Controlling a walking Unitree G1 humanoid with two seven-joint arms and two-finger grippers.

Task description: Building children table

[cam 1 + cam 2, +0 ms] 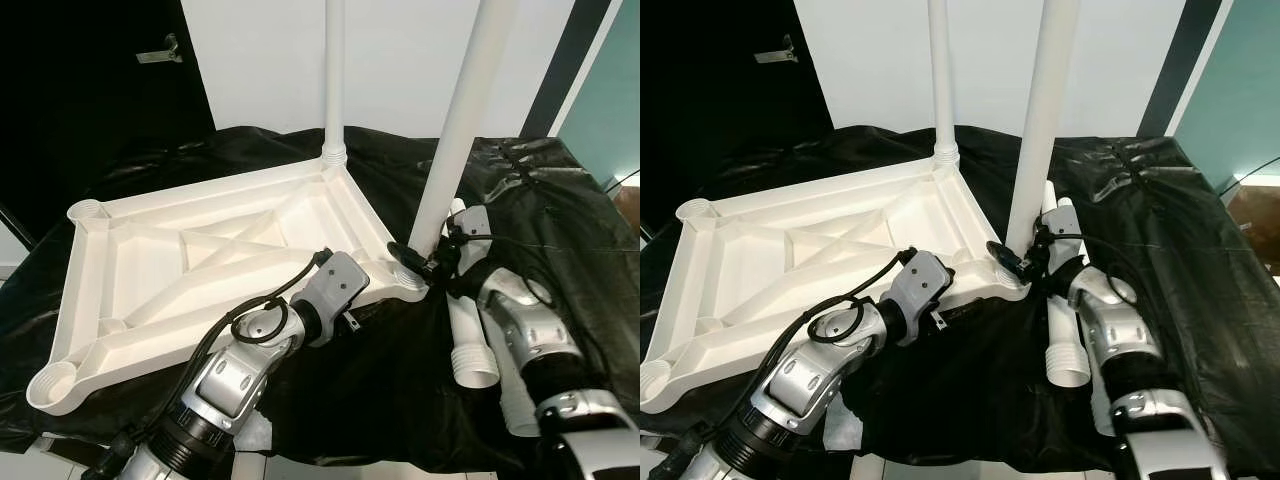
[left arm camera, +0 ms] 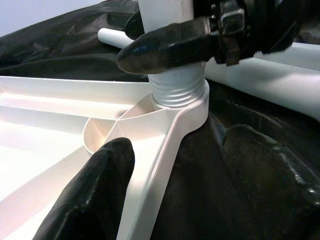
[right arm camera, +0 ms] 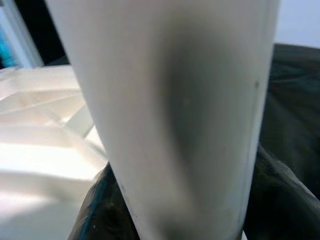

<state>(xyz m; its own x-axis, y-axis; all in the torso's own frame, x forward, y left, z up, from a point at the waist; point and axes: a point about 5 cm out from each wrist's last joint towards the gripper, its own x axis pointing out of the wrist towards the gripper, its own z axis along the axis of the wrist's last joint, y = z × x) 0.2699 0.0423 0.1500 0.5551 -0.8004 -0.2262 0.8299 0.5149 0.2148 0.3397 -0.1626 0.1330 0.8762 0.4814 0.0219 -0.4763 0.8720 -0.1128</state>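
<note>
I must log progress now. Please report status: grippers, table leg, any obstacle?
Right gripper shut on near leg at its corner socket. Left gripper open at tabletop rim. Two spare legs lie beside; no obstacle.

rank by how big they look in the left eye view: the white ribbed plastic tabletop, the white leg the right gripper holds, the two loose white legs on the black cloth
1. White ribbed plastic tabletop, by far the largest.
2. White leg in the right gripper: longest leg showing.
3. Two loose white legs on the black cloth: they look alike, arm partly covering them, so unranked.

2 upright legs (image 1: 335, 80) (rear, front) block right edge
</note>
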